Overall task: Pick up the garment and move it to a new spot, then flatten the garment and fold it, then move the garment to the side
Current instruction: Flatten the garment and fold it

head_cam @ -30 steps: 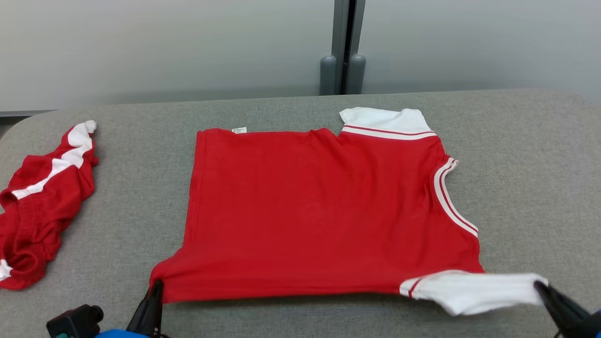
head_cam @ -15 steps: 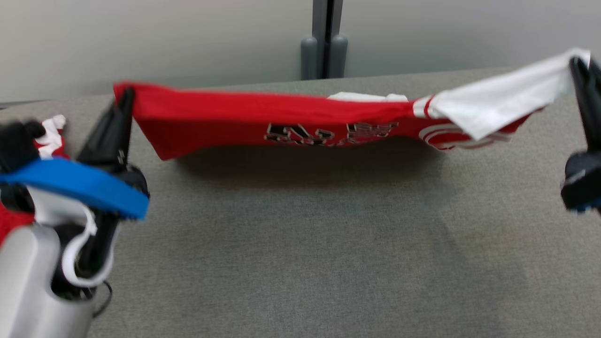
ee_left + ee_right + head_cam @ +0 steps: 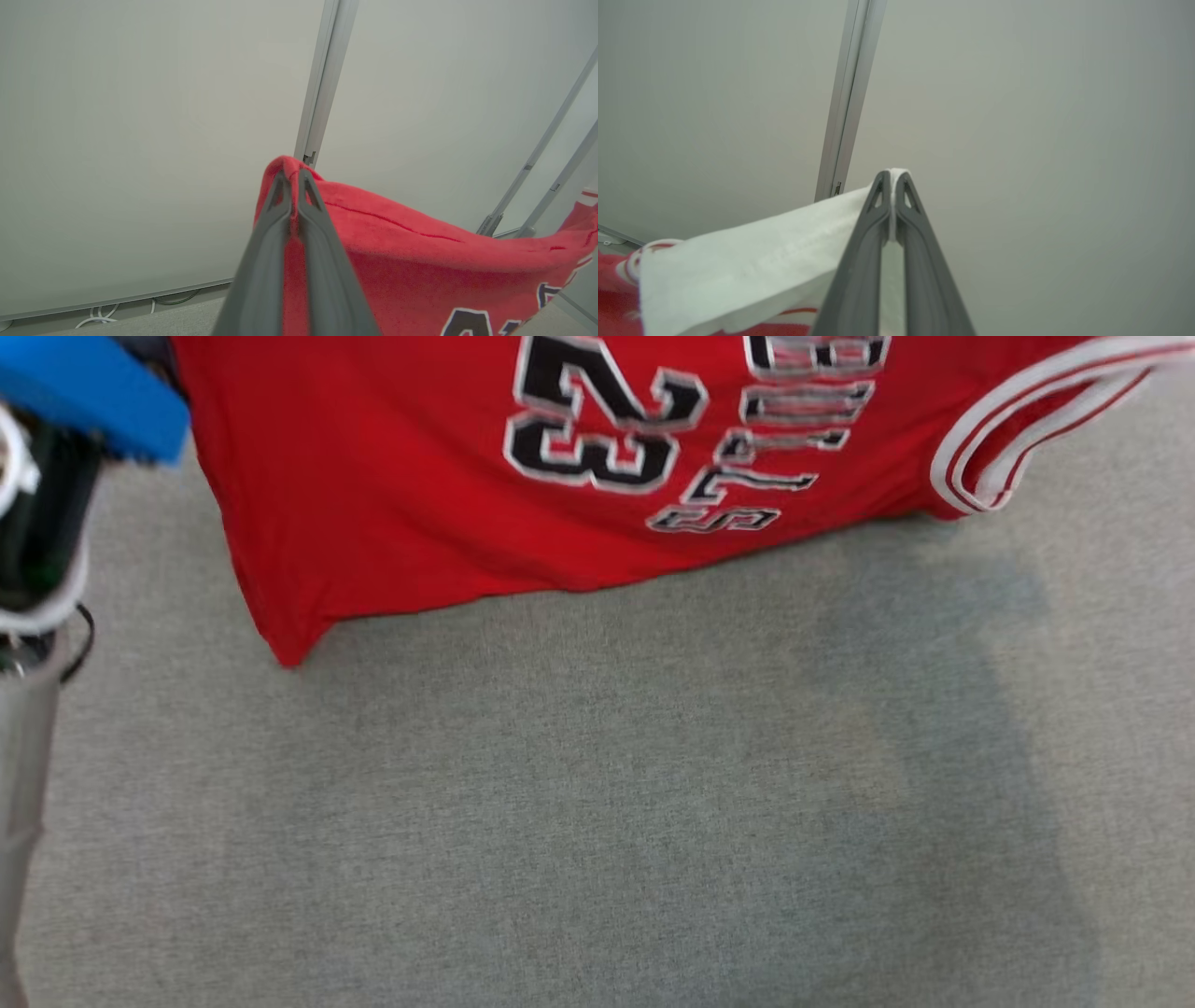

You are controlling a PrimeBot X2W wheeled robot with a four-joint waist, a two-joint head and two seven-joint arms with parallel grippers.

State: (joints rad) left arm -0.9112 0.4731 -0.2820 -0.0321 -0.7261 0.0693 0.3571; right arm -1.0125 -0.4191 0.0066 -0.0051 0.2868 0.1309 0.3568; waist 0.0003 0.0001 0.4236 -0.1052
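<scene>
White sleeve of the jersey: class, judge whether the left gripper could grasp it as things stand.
Probably not: the left gripper is shut on the red jersey at its far edge, and the right gripper clamps the white sleeve.

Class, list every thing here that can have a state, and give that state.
jersey, held up, spread between both end effectors, number side facing the head camera
left end effector, shut on the jersey's red corner
right end effector, shut on the white sleeve
</scene>
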